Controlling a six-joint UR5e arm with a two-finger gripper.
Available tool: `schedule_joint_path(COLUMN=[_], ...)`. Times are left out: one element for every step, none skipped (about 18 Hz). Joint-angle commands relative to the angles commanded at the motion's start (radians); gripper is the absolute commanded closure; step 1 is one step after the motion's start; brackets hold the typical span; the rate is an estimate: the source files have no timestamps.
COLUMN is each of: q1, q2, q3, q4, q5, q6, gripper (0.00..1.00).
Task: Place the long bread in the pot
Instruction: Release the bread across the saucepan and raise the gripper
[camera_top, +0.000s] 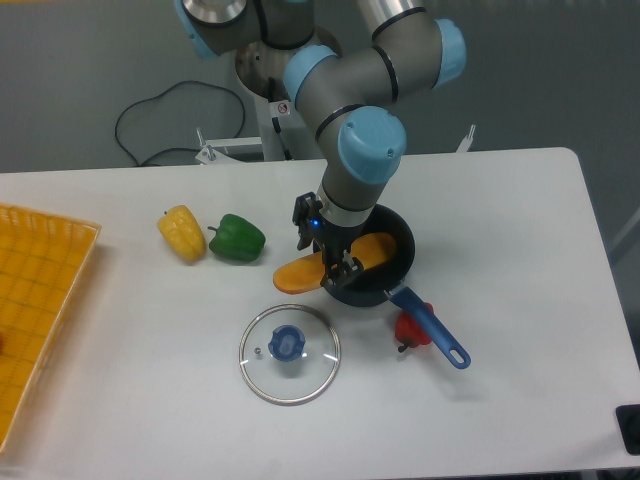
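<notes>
Currently the end effector (334, 262) appears to pinch the long bread (330, 264) near its middle, though the arm hides the fingertips. Bread lies tilted across the pot (385, 262) rim: right end inside, left end jutting out over the worktop (520, 250). Glass lid (289, 354) lies in front; green pepper (237, 238) and yellow pepper (182, 232) to the left.

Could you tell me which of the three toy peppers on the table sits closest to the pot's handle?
The red pepper, which lies right beside the blue handle of the pot. The green pepper and yellow pepper sit together well off on the pot's other side.
</notes>
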Motion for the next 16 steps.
schedule_joint_path(q1=[0.008,0.015,0.017,0.018,0.02,0.018,0.017,0.017,0.015,0.014,0.012,0.011,0.008,0.006,0.003,-0.001], q2=[0.012,0.028,0.046,0.063,0.071,0.074,0.074,0.075,0.077,0.08,0.083,0.083,0.086,0.089,0.098,0.1], q3=[0.011,0.015,0.015,0.015,0.02,0.031,0.043,0.055,0.066,0.081,0.097,0.104,0.107,0.111,0.112,0.114], q4=[-0.023,-0.031,-0.026,-0.023,-0.023,-0.023,-0.025,-0.019,-0.019,-0.02,-0.022,-0.029,-0.029,-0.026,-0.025,-0.026], q5=[0.0,-0.002,-0.002,-0.002,-0.005,-0.002,0.002,0.002,0.012,0.05,0.11,0.164,0.202,0.233,0.26,0.277], q6=[0.0,0.0,0.0,-0.005,-0.008,-0.02,-0.041,-0.061,-0.074,-0.08,-0.08,-0.077,-0.072,-0.071,-0.069,-0.069], gripper=[0.0,0.0,0.0,0.0,0.0,0.0,0.0,0.0,0.0,0.0,0.0,0.0,0.0,0.0,0.0,0.0])
